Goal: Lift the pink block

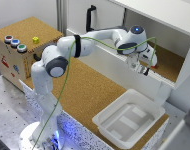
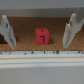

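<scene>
Cork sheeting covers the surface (image 1: 90, 90), and a raised white shelf (image 1: 167, 82) with its own cork floor runs along the far side, at about two o'clock from the arm's base in the exterior view. The white Franka arm reaches across into that shelf opening, because the thing it wants sits there and not on the main cork.

The small reddish-pink cube, the pink block (image 2: 42, 36), rests on the shelf's cork just behind the white front lip. In the wrist view it lies between the two pale fingers (image 2: 72, 30) of the hand (image 2: 40, 31), apart from both, with clear cork on either side. The hand (image 1: 141, 64) is spread wide, empty, and lined up so a straight closing would catch the cube on opposite faces. In the exterior view a speck of red shows near the hand, probably the block, though it is too small to be sure.

Off at ten o'clock stands a brown cardboard-coloured box (image 1: 15, 62) carrying round coloured buttons (image 1: 15, 43) and a small yellow cube (image 1: 35, 40), well apart from the work. A shallow white plastic tray (image 1: 127, 120) lies at about six o'clock from the hand, unused for this job.

My reading is that the grasp is set up but not yet made; the shelf lip leaves little room for lowering.
</scene>
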`<state>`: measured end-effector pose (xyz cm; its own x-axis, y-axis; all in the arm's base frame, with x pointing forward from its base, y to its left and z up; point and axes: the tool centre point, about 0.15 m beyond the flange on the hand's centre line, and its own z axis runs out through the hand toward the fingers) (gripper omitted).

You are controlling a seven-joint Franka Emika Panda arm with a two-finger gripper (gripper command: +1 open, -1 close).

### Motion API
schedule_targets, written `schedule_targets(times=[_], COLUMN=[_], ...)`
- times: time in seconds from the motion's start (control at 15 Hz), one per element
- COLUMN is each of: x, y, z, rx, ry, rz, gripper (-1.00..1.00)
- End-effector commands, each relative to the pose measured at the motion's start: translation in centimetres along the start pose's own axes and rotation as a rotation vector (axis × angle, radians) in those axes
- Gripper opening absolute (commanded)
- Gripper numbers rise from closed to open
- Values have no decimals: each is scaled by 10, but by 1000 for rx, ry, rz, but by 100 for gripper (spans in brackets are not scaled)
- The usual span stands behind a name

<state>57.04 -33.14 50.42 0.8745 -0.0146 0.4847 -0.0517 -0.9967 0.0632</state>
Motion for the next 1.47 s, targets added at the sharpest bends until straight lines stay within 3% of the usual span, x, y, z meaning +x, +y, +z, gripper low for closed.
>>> schedule_targets(times=[0.0, 0.67, 1.0, 1.07, 1.4], x=[53, 111, 121, 121, 113], y=[24, 20, 20, 20, 16], z=[36, 77, 82, 83, 87], rx=[147, 180, 185, 193, 201], ry=[15, -32, -21, -21, -39], rz=[6, -154, -154, -150, -143], gripper=[100, 100, 100, -100, -100])
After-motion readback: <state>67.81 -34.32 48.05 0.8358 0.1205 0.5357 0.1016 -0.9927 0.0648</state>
